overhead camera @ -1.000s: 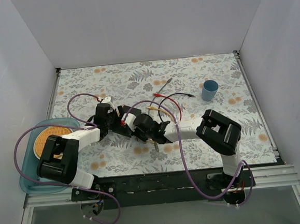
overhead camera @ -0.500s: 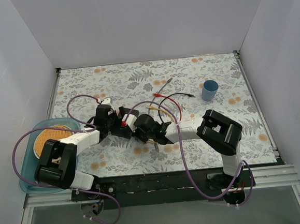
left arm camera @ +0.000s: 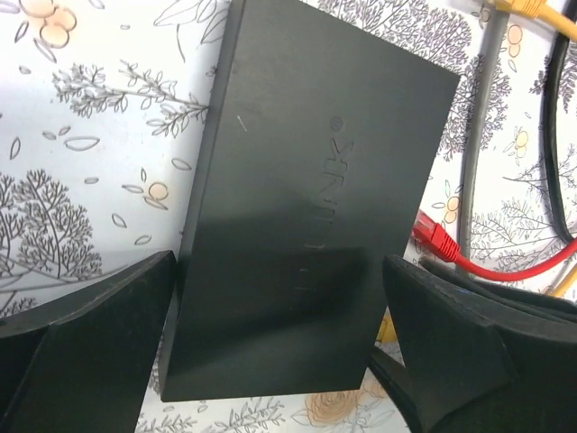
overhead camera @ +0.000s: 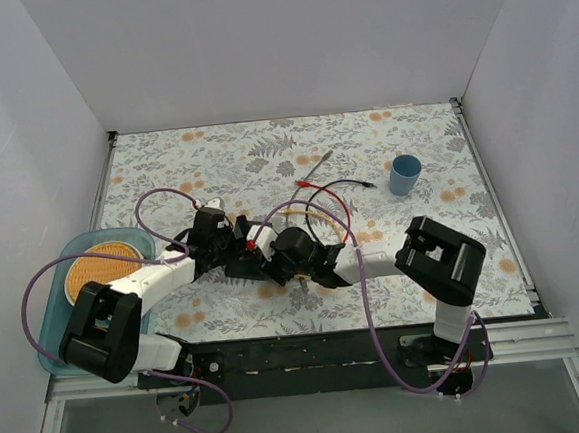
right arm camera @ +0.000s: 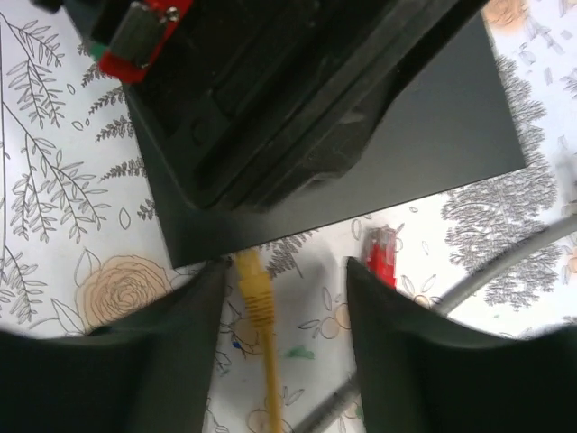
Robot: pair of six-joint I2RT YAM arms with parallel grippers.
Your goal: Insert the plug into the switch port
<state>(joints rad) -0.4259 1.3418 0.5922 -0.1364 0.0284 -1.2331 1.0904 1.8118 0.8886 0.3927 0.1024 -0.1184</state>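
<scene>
Where the top view's left edge meets the table, a teal tray (overhead camera: 52,354) holds a round woven orange mat (overhead camera: 98,270), partly overlapped by the left arm (overhead camera: 144,278). A blue cup (overhead camera: 404,174) stands upright at the upper right, well apart from everything else, its inside too small to read. The black box (left arm camera: 306,207) lies flat left of the middle of the floral cloth (overhead camera: 264,148), well back from the table's front edge and under both wrists. The left gripper (left arm camera: 278,271) straddles it with a finger (left arm camera: 90,352) hard by each long edge; whether they clamp it cannot be told. The switch port would be on one of the box's sides, but no port shows. In the right wrist view the right gripper (right arm camera: 284,289) is spread wide. The yellow plug (right arm camera: 252,280) lies ungripped between its fingers, close against the one at frame left, its tip at the box's lower edge. A red plug (right arm camera: 380,255) lies to its right, just below that edge. In the left wrist view the box's left edge faces bare cloth. Its right edge is crowded by the red plug, a gray cable (left arm camera: 478,135) and a black cable (left arm camera: 544,162).
</scene>
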